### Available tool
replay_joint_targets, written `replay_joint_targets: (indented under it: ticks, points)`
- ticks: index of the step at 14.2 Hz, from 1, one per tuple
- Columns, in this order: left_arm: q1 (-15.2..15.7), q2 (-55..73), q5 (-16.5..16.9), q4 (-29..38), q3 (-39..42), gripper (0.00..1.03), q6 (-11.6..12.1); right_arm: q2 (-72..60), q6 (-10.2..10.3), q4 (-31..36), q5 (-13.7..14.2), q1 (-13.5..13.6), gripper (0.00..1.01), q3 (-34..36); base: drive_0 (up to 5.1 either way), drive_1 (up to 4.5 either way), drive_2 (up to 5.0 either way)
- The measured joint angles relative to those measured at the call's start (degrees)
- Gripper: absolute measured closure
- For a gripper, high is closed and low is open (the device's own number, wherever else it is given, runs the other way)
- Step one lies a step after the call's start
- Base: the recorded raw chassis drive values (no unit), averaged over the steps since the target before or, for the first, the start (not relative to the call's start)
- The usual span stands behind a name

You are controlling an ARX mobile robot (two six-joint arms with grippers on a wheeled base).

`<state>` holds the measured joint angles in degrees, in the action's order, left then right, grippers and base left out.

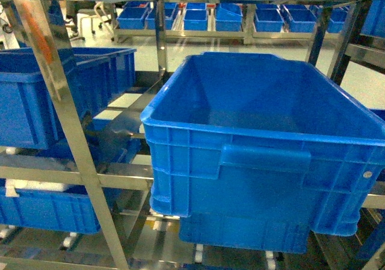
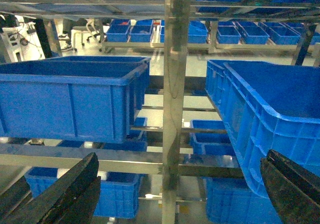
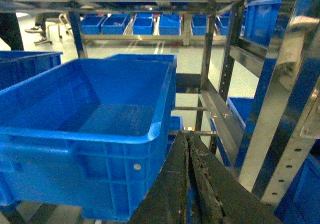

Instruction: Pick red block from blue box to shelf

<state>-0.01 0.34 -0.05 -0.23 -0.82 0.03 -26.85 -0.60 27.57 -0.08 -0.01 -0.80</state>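
Observation:
No red block shows in any view. The shelf (image 1: 57, 101) is a shiny steel rack that fills the head view, and its uprights stand close ahead in the left wrist view (image 2: 175, 84) and at the right of the right wrist view (image 3: 280, 109). My left gripper (image 2: 182, 189) is open, its dark fingers (image 2: 75, 189) spread wide to either side of a shelf upright, with nothing between them. My right gripper (image 3: 189, 139) is shut with its fingers pressed together and empty, beside a dark blue crate. Neither gripper appears in the head view.
A large dark blue ribbed crate (image 1: 264, 162) sits on the shelf straight ahead, its inside bare (image 3: 90, 114). A second dark blue crate (image 1: 36, 101) stands at the left (image 2: 70, 99). More blue crates fill the lower tiers and a far rack (image 1: 198, 17).

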Motion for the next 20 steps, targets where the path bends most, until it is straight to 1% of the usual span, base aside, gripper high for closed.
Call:
replay_joint_targets:
  ticks: [1, 6, 14, 15, 16, 19, 20]
  points:
    - [0.00, 0.00, 0.00, 0.00, 0.00, 0.05, 0.00, 1.03, 0.04, -2.62, 0.02, 0.00, 0.99, 0.09, 0.0, 0.00, 0.0]
    - [0.00, 0.00, 0.00, 0.00, 0.00, 0.05, 0.00, 8.37, 0.15, -9.20, 0.02, 0.00, 0.99, 0.09, 0.0, 0.00, 0.0]
    - [0.00, 0.00, 0.00, 0.00, 0.00, 0.05, 0.00, 16.26, 0.15, -16.85, 0.02, 0.00, 0.99, 0.09, 0.0, 0.00, 0.0]
    - [0.00, 0.00, -0.02, 0.00, 0.00, 0.05, 0.00, 22.67, 0.17, -26.25, -0.07, 0.00, 0.99, 0.04, 0.0, 0.00, 0.0]
    - [0.00, 0.00, 0.00, 0.00, 0.00, 0.05, 0.00, 26.08, 0.17, -27.91, 0.02, 0.00, 0.99, 0.04, 0.0, 0.00, 0.0]
    - [0.00, 0.00, -0.02, 0.00, 0.00, 0.05, 0.00, 26.60, 0.17, -27.52, 0.09, 0.00, 0.99, 0.04, 0.0, 0.00, 0.0]
    - [0.00, 0.00, 0.00, 0.04, 0.00, 0.05, 0.00, 26.60, 0.17, -27.87, 0.07, 0.00, 0.91, 0.07, 0.0, 0.00, 0.0]
